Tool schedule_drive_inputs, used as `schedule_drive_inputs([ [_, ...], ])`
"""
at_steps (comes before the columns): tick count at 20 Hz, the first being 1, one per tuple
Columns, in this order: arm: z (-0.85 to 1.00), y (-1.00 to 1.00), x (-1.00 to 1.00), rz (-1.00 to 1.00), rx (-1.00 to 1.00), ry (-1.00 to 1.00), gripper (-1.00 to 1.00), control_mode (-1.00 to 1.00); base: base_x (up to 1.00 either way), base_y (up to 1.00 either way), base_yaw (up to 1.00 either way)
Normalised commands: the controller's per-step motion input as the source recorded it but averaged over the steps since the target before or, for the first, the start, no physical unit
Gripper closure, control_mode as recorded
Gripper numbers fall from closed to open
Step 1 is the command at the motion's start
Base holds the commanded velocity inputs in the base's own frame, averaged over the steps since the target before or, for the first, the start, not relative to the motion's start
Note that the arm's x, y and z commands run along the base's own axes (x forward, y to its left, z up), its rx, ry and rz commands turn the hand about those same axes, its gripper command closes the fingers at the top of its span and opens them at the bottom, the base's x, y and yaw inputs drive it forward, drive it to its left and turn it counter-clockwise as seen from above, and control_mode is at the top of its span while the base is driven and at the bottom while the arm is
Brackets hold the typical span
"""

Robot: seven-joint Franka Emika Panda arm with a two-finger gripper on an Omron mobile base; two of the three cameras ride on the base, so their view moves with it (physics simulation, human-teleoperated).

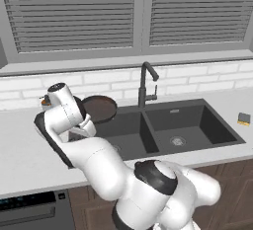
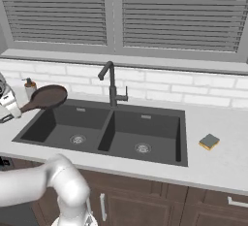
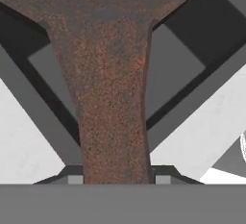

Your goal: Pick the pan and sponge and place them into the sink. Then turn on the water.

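Note:
My gripper [image 2: 18, 109] is shut on the long brown handle of the pan [image 2: 49, 96]. It holds the dark-brown pan in the air above the back left corner of the sink [image 2: 160, 134]. From the left, the pan [image 1: 99, 108] hangs over the left basin of the sink [image 1: 197, 129], with my hand partly hidden behind the arm. Close up, the handle [image 3: 113, 122] runs up between my fingertips [image 3: 164, 178]. The yellow and dark-topped sponge [image 1: 243, 119] [image 2: 209, 141] lies on the counter right of the sink. No water falls from the faucet [image 1: 144, 87] [image 2: 112, 85].
A soap bottle [image 2: 30, 88] stands by the wall left of the sink. White tiles and a blinded window lie behind the counter. A dishwasher front [image 1: 29, 211] sits below the counter at the left, with wooden cabinet doors [image 2: 145, 205] under the sink.

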Motion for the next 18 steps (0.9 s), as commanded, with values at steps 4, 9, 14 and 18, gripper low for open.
schedule_drive_inputs([
  [4, -0.10, -1.00, -0.18, 0.00, 0.00, -0.03, 1.00, -1.00, 0.00, 0.00, 0.00],
  [9, -0.04, -1.00, -0.12, 0.00, 0.00, -0.05, 1.00, -1.00, 0.00, 0.00, 0.00],
  [14, -0.03, -0.74, 0.15, 0.10, 0.01, -0.01, 1.00, -1.00, 0.00, 0.00, 0.00],
  [18, -0.23, -0.12, 0.65, 0.05, 0.00, 0.02, 1.00, -1.00, 0.00, 0.00, 0.00],
])
